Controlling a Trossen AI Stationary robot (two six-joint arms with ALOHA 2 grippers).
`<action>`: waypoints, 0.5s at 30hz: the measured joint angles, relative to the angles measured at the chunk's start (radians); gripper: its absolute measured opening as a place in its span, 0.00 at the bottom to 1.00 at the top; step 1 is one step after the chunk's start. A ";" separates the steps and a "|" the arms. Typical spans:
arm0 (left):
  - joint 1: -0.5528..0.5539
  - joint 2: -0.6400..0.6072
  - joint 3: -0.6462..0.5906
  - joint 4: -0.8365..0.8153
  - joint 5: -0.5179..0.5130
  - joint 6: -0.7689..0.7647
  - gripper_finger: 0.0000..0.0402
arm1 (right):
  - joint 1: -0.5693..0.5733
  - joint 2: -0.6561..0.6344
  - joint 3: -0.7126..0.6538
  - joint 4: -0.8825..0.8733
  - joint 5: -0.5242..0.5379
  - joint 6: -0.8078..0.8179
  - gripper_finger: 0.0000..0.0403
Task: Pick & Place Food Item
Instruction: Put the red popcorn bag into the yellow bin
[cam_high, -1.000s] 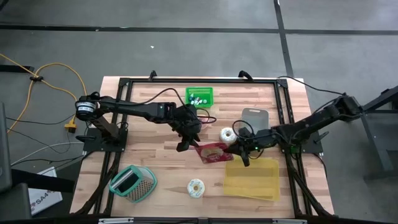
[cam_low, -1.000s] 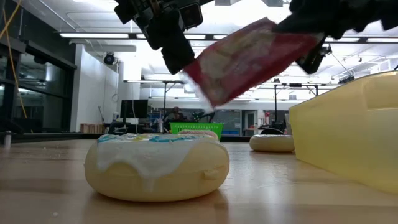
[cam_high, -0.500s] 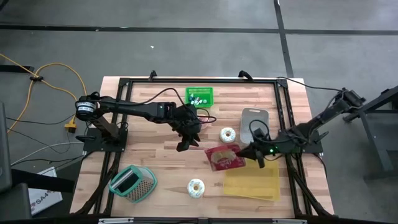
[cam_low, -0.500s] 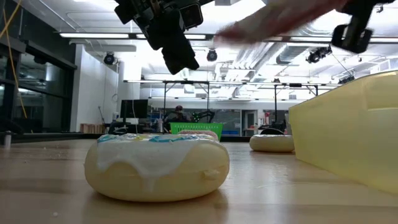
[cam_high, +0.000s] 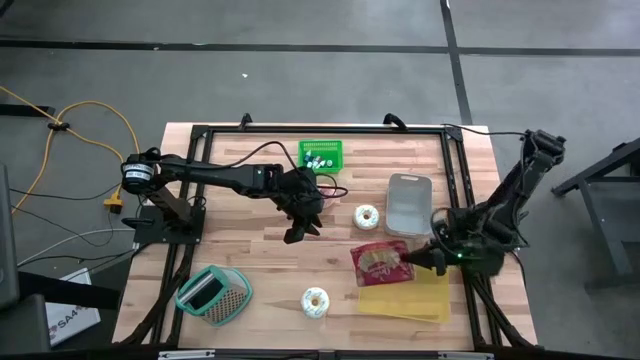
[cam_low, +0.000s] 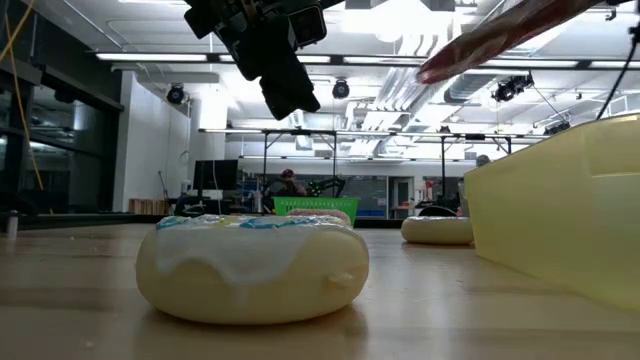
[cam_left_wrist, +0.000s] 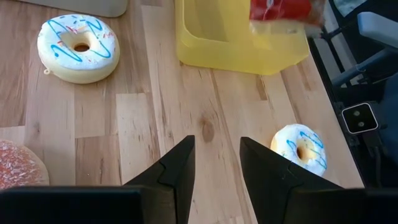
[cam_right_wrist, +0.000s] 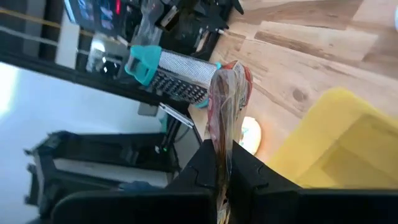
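High view shows the right pincer (cam_high: 418, 258) clamped on the red snack packet (cam_high: 380, 264), carried above the yellow bin (cam_high: 415, 300), presumably for dropping in; the left pincer (cam_high: 303, 229) waits mid-table, fingers apart.

Left claw (cam_high: 303, 228) gapes — right claw (cam_high: 412, 257) clamped.

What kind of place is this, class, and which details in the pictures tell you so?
Probably a robotics lab or workshop. Two arms are mounted on a framed wooden table over bare concrete, toy food such as an iced donut is set out for practice, and ceiling strip lights hang over an open industrial hall.
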 joint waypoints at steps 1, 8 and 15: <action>0.000 0.000 0.000 0.000 0.000 0.000 0.30 | 0.030 0.002 0.000 -0.002 0.033 0.019 0.01; 0.000 0.000 0.000 0.000 0.000 0.008 0.30 | 0.162 0.030 0.000 -0.020 0.178 0.108 0.01; 0.000 0.000 0.000 0.000 0.001 0.004 0.30 | 0.180 0.078 0.000 -0.164 0.144 0.300 0.01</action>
